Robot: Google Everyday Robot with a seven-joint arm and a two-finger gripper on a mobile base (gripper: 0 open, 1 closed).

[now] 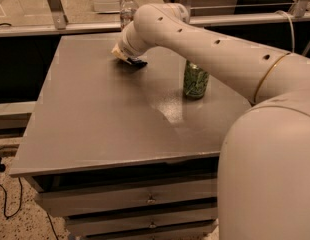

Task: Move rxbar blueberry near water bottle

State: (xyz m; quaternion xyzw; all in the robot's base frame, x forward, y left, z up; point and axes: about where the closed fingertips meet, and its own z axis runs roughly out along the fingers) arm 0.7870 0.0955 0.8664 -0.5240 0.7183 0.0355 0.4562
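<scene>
My gripper (pixel 129 58) is at the end of the pale arm, low over the back middle of the table (pixel 95 124). A small dark flat shape (pixel 137 63) shows at its tip, just at the table surface. I cannot tell whether this is the rxbar blueberry; no other blue bar shows. The water bottle (pixel 126 10), clear with a pale label band, stands at the table's back edge, just behind the gripper and partly hidden by the arm.
A green soda can (pixel 195 81) stands upright right of the gripper, partly behind the arm. The arm (pixel 220 49) spans the right side of the table. Drawers (pixel 145 199) sit under the front edge. A pale rail runs behind the table.
</scene>
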